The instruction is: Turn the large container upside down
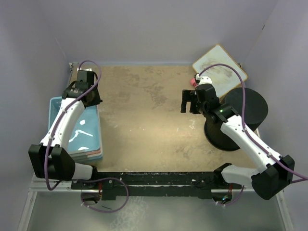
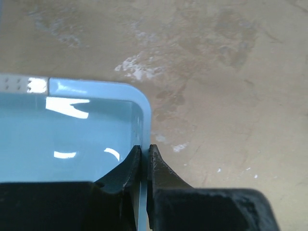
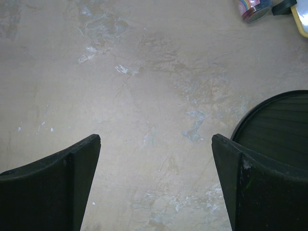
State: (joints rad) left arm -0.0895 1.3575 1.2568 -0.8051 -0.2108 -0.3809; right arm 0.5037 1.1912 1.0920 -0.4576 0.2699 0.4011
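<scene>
L gripper (image 2: 143, 149) sat at the left side of the table (image 1: 144, 110), over the far right corner of the blue basket (image 1: 89, 137). Its jaws were nearly closed, w/ only a thin slit between them, and the basket's right rim ran up through that slit, so it looked pinched on the rim. R gripper (image 1: 188, 102) hung over bare tabletop right of centre. Its fingers (image 3: 62, 178) were spread wide apart w/ nothing between them but table. The large container (image 1: 248, 108) was on the table at the right side, just right of the R gripper and partly hidden under the R arm. In the R wrist view its round ribbed black face (image 3: 276, 125) showed just beside the right finger, not touching it. Couldn't tell which end was up. A whiteboard (image 1: 219, 67) lay in the far right corner, just beyond the container.
</scene>
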